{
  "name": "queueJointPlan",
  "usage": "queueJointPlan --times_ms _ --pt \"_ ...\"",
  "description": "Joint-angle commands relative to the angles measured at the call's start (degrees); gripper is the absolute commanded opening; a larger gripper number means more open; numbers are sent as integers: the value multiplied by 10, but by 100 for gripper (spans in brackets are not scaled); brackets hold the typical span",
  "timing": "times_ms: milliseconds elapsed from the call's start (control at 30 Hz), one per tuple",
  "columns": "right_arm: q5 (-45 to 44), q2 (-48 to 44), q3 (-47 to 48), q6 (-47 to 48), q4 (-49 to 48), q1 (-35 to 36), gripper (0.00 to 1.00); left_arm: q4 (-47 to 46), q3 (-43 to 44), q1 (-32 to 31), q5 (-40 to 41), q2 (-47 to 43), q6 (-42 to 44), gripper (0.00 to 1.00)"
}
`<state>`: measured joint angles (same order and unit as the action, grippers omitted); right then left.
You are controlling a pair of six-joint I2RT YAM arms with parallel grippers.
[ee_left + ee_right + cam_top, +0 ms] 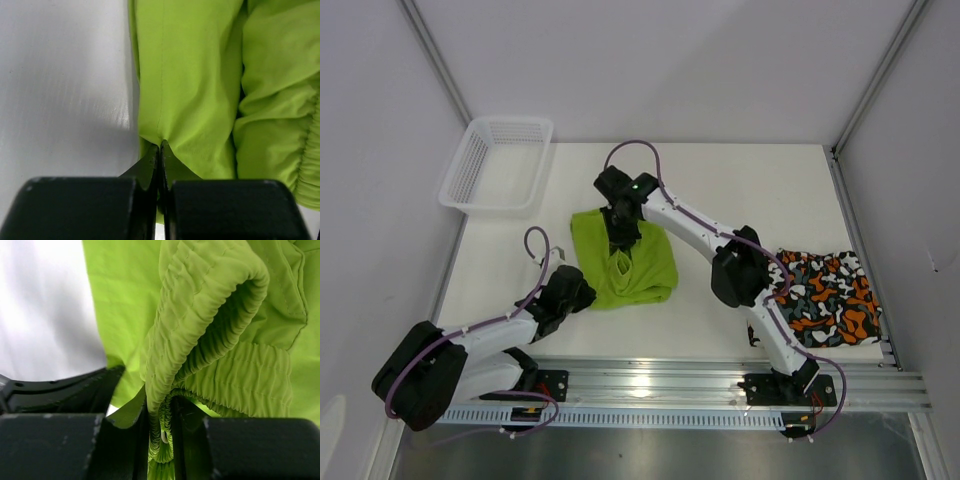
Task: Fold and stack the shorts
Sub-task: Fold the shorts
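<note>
Lime green shorts [650, 272]: table centre, partly bunched. Left gripper [582, 290]: fingers closed tight on the near-left edge, likely anchoring the cloth. Right gripper [622, 243]: narrow pinch on the gathered waistband, apparently raised for a fold. Camouflage shorts [825, 300]: flat, near right, untouched.

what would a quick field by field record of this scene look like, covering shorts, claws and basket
green shorts: bunched near the middle of the table, not folded flat
camouflage shorts: lying by the table's right edge, apart from the green pair, no claw on them
left claw: shut on the green shorts' left edge
right claw: shut on the elastic waistband, which arches up in a loop
basket: white mesh, far left corner
stack: not yet made
</note>
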<state>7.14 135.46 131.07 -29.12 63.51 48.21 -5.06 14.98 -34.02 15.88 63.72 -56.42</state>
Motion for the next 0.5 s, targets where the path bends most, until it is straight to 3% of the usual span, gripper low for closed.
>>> queueJointPlan --times_ms 0,300,467 --pt "14 5 -4 -19 -79 15 8 12 -14 -4 -5 9 18 0" --pt "-12 42 -2 1 -72 38 11 28 -14 -5 0 0 18 0" --pt "-69 35 -1 36 -14 38 11 99 -5 -3 16 -47 23 0"
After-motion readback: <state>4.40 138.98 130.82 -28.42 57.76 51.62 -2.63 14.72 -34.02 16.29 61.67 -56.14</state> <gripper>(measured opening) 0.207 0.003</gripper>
